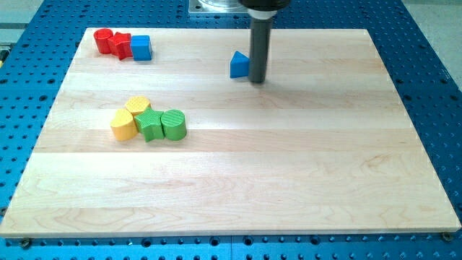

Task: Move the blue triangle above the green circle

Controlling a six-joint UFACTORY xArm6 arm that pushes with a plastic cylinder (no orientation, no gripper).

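The blue triangle (239,65) sits on the wooden board near the view's top centre. My tip (258,79) touches or nearly touches its right side. The green circle (174,124) lies at the view's left centre, well down and left of the triangle. It is the right end of a tight cluster with a green star-like block (150,126) directly to its left.
Two yellow blocks (138,107) (123,125) complete that cluster on its left. At the view's top left stand a red circle (104,40), a red star-like block (120,45) and a blue cube (141,48). The board (289,166) lies on a blue perforated table.
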